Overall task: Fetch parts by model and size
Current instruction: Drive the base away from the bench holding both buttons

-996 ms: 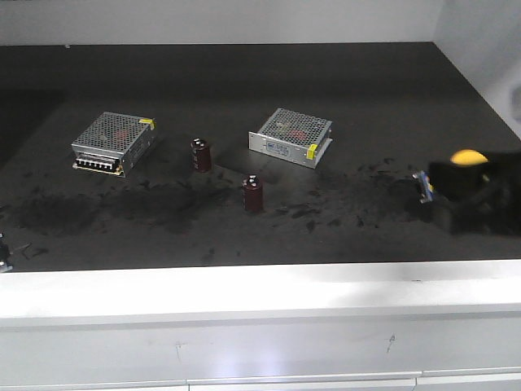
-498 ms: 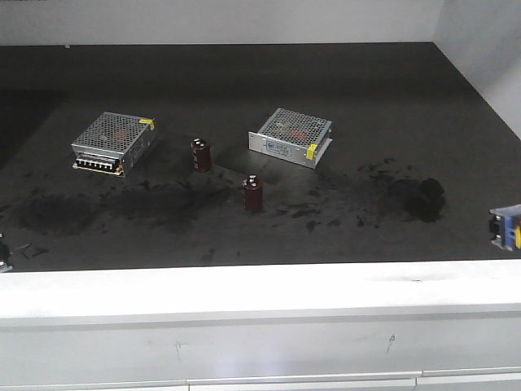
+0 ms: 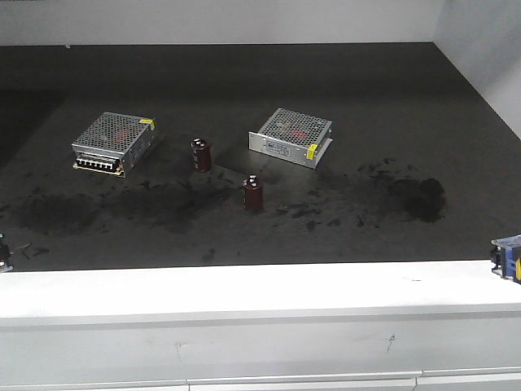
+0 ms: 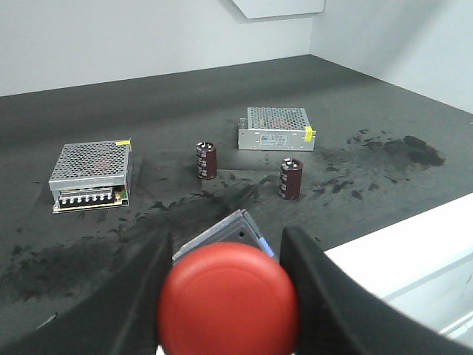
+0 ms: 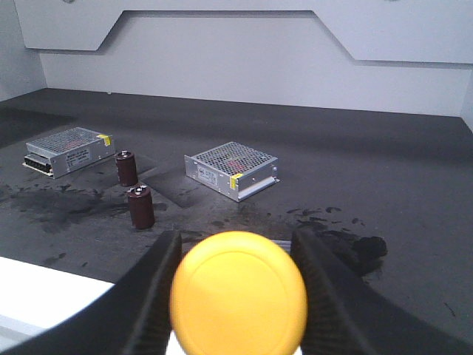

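My left gripper (image 4: 225,248) is shut on the red-capped push-button switch (image 4: 228,299). The red cap fills the gap between the dark fingers (image 4: 325,296), and the switch's grey base with a blue mark (image 4: 225,235) sticks out ahead. Between the fingers (image 5: 336,292) of my right gripper (image 5: 236,244), which is shut, sits the yellow-capped push-button switch (image 5: 238,296). Both are held above the table's near edge. In the front view only a blue-marked base (image 3: 509,254) shows at the right border; the arms themselves are out of frame.
On the dark table (image 3: 342,90) lie two silver mesh-topped boxes (image 3: 114,142) (image 3: 291,137). Two dark red cylinders (image 3: 201,154) (image 3: 253,194) stand between them. Black smudges (image 3: 423,198) mark the surface. A white ledge (image 3: 260,289) runs along the near edge.
In the front view the right gripper with the yellow-capped switch has moved right and toward the near edge. It has left the frame, and only the switch's blue-marked base still shows.
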Tool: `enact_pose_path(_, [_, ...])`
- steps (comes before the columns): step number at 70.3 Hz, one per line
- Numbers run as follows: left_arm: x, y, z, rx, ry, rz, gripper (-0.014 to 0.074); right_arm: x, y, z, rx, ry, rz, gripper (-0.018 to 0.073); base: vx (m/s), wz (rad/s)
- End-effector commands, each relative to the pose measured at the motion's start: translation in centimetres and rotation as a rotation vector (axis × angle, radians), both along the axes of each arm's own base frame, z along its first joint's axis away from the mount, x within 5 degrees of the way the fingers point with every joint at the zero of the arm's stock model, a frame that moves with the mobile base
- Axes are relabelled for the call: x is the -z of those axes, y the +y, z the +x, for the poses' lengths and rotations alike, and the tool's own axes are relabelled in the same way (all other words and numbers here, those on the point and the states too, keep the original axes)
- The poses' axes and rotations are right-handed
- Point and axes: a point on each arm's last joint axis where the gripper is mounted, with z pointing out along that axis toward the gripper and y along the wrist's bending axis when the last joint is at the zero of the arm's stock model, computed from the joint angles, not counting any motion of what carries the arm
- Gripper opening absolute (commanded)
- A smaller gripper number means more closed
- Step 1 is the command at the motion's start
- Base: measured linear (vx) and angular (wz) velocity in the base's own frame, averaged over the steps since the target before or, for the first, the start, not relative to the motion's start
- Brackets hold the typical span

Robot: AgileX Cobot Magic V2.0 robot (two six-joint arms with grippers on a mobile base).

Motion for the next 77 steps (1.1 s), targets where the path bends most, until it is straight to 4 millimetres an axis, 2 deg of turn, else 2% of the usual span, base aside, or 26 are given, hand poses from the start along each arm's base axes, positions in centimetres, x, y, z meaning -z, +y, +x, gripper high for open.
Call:
enact_pose_path(1, [-1.43,-0.11,0.07,0.009,-0.085,-0.041,-0.0007,-1.55,0.01,0.01,0.000,-0.096,0.022,-0.0005,0.00,0.00])
enact_pose_path(20, [-1.43,-0.11,0.07,0.009,-0.085,-0.041,-0.0007,-1.55,0.01,0.01,0.000,-0.096,0.022,-0.0005,-0.03,0.10])
enact_pose_path(36, [-1.43,-0.11,0.07,0.009,-0.085,-0.041,-0.0007,-1.55,0.01,0.01,0.000,-0.096,0.022,-0.0005,-0.10,0.40])
enact_pose_path(77, [-1.43,-0.11,0.07,0.009,-0.085,-0.041,-0.0007,-1.55,0.01,0.01,0.000,-0.096,0.022,-0.0005,-0.11,0.73])
